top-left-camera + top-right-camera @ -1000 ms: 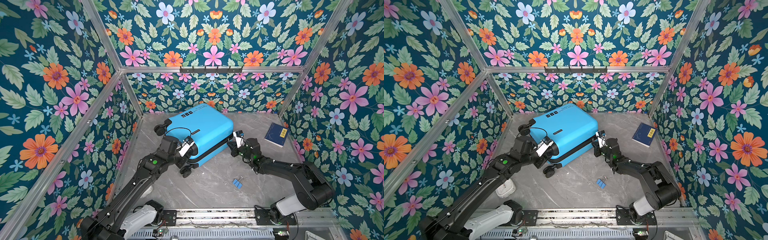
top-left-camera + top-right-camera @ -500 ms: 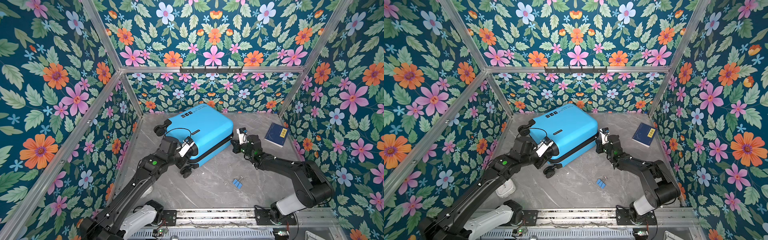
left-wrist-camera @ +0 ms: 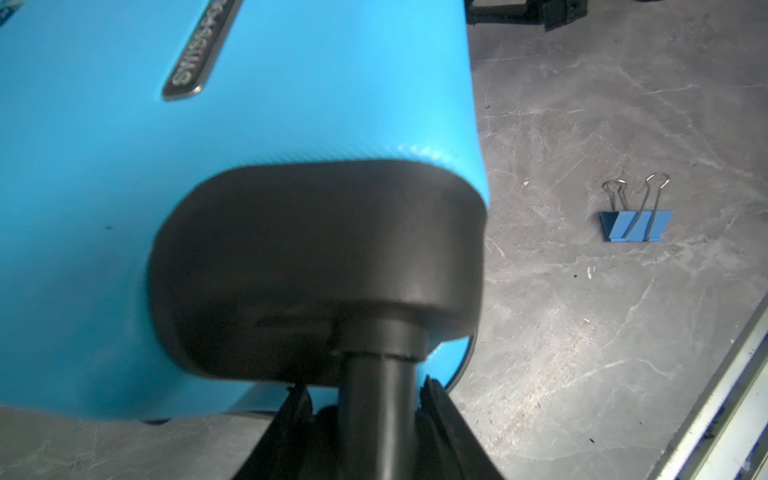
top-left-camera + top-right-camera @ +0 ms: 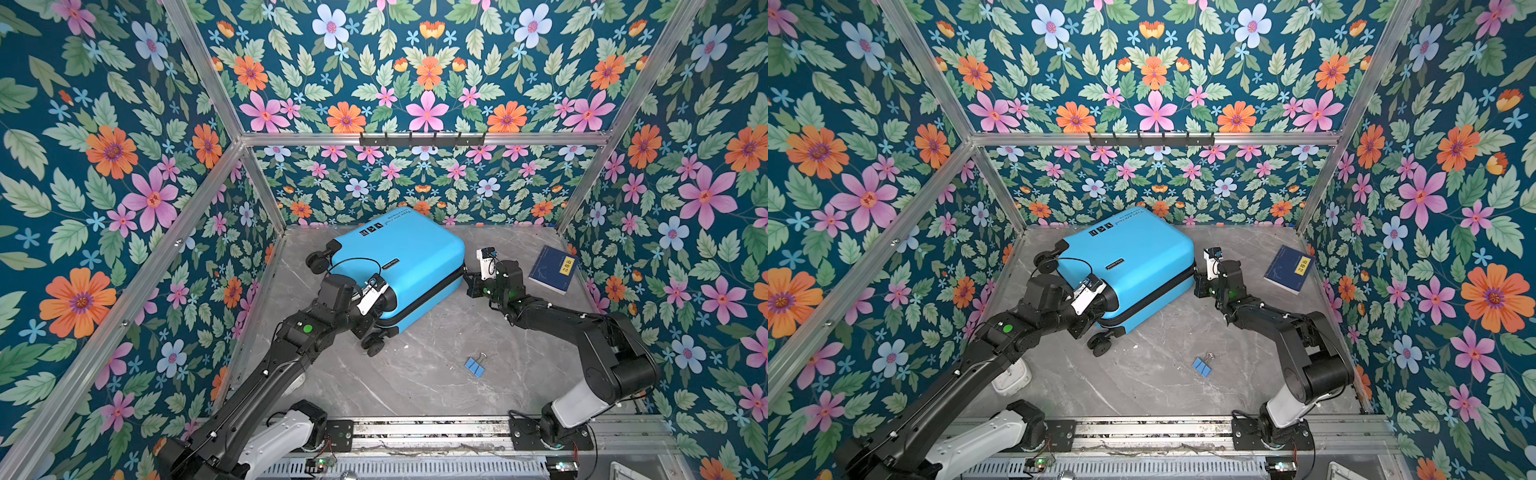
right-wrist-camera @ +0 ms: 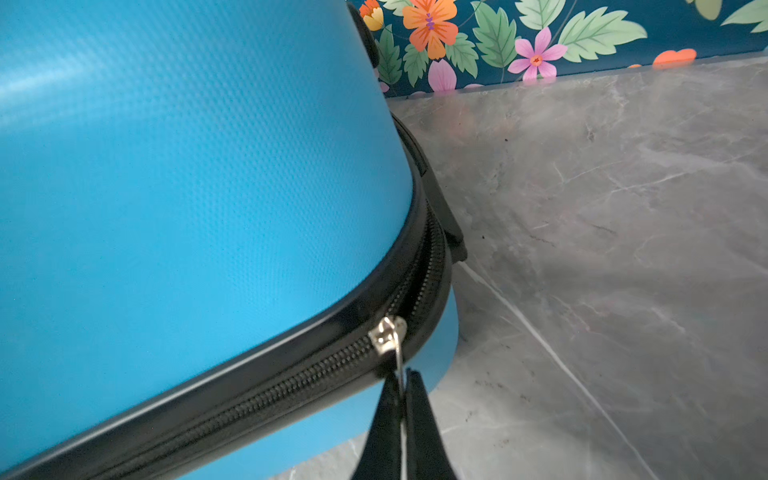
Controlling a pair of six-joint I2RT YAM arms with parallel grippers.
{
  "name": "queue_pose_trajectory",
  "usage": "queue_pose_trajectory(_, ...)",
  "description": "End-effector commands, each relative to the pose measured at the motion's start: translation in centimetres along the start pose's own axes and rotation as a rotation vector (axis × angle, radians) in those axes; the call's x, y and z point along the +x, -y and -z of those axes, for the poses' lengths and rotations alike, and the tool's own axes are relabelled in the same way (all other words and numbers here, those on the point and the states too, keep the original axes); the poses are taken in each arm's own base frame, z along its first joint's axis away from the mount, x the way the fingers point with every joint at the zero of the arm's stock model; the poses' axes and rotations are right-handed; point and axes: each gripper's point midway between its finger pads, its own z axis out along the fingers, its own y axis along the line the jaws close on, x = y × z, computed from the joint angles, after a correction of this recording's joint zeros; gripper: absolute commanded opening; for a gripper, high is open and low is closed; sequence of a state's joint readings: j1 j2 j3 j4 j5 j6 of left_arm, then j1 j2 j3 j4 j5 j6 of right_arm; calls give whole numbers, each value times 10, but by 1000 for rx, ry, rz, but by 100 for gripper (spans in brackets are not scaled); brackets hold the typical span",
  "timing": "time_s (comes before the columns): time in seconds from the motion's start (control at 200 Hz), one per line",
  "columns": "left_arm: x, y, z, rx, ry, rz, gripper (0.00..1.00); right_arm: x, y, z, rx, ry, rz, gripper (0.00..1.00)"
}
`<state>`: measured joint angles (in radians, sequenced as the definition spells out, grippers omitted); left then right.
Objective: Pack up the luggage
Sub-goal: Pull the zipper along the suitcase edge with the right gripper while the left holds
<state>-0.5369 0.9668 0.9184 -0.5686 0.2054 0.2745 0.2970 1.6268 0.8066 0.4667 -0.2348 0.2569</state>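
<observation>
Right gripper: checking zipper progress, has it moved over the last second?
Yes. The right gripper, shut on the zipper pull, has shifted slightly toward the back wall, judged against the unmoved book.

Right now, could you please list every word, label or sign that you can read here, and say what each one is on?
"SWISS", with the rest cut off: metal brand badge on the suitcase.
Black script line near the shell's far edge: too small to read.
Three black stickers beside it: symbols only, too small to make out.
Yellow label on the dark-blue book: Chinese characters, too small to read.
</observation>
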Motion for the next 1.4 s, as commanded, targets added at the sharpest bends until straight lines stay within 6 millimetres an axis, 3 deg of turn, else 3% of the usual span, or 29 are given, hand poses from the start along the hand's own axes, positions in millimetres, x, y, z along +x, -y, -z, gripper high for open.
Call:
queue_pose_trajectory(0.0,-20,-4,6,-20,88,-15,0,-14,26,-3,117,35,-61,0)
queue_pose_trajectory(0.04,-20,-4,6,-18,89,-15,0,-7,33,-11,124,14,-93,0)
queue_pose_trajectory(0.12,-19,-3,5,-15,86,-12,0,-13,35,-13,109,32,-131,0)
queue_pose_trajectory(0.275,-19,-3,6,-16,86,-10,0,-17,23,-12,38,52,-124,0)
queue_pose_trajectory(0.515,-15,-3,3,-16,79,-7,0,2,20,-3,8,40,-92,0)
queue_pose_trajectory(0.54,-15,-3,3,-16,80,-6,0,-8,14,5,-5,67,-80,0)
queue_pose_trajectory(0.835,-11,-13,-2,-72,64,17,0,5,7,29,-20,56,-50,0)
queue_pose_trajectory(1.02,-10,-22,-1,-122,67,48,51,21,6,39,-23,30,-64,0)
queue_pose_trajectory(1.09,-9,-23,0,-137,78,56,65,28,7,42,-21,18,-76,0)
queue_pose_trajectory(1.215,-10,-28,5,-171,97,72,78,43,4,43,-26,-8,-89,0)
queue_pose_trajectory(1.395,-18,-39,13,-225,98,110,82,59,-8,42,-36,-29,-82,0)
